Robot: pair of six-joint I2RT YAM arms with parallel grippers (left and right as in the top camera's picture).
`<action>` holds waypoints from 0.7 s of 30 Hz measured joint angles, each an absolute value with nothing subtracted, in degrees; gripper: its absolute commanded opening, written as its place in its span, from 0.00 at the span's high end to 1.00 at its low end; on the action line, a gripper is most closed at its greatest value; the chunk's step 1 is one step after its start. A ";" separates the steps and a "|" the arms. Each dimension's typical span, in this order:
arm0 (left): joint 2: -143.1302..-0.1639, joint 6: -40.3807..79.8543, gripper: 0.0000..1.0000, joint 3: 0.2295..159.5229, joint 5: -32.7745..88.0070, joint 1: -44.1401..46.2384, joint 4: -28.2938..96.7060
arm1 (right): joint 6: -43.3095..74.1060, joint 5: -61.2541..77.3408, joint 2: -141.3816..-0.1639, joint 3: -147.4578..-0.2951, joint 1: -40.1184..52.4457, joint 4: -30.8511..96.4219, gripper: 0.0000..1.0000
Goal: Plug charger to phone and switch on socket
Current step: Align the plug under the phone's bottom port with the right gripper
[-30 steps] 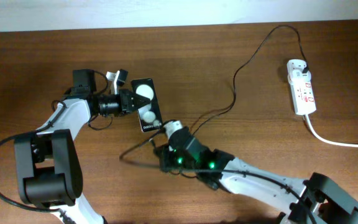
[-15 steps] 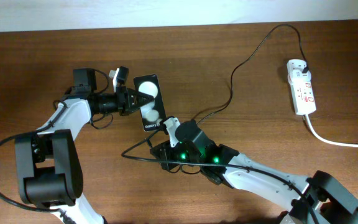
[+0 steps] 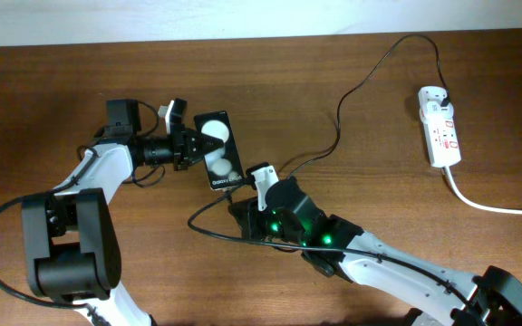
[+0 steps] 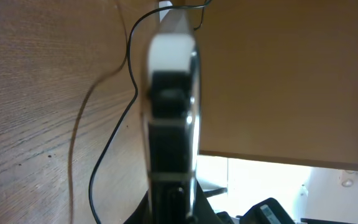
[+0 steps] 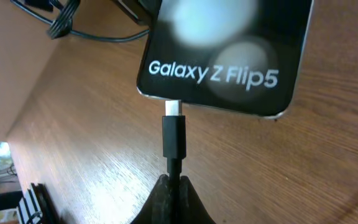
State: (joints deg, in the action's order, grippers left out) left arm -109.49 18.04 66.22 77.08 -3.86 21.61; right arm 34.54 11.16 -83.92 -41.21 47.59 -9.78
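The black phone (image 3: 217, 149) is held tilted above the wooden table, and its screen reads "Galaxy Z Flip5" (image 5: 222, 56). My left gripper (image 3: 191, 145) is shut on its long left edge; the left wrist view shows the phone (image 4: 169, 124) edge-on between the jaws (image 4: 173, 202). My right gripper (image 3: 240, 187) is shut on the charger (image 5: 174, 134) just behind its black connector. The silver tip (image 5: 174, 107) meets the phone's bottom edge. The thin black cable (image 3: 339, 122) runs back to the white socket (image 3: 439, 127) at the far right.
The socket's thick white cord (image 3: 488, 206) trails off the right edge. Slack loops of black cable (image 3: 208, 226) lie beside my right arm. The table's far edge (image 3: 261, 41) meets a white wall.
My right gripper has moved up with the connector, bringing it to the phone's bottom edge. The phone, held by the left gripper, stayed nearly in place.
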 measured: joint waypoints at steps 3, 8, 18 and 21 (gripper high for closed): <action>-109.49 18.04 1.00 66.22 77.10 -3.86 21.61 | 35.86 10.33 -83.92 -41.21 47.59 -10.50 0.96; -109.49 18.06 1.00 66.22 77.62 -3.86 21.61 | 37.93 10.39 -83.94 -41.21 47.59 -10.79 0.96; -109.49 18.06 1.00 66.22 77.56 -3.86 21.61 | 39.31 12.25 -83.96 -41.10 47.59 -8.19 0.96; -109.49 18.06 1.00 66.22 77.56 -3.86 21.61 | 39.46 11.86 -83.96 -41.10 47.59 -8.38 0.96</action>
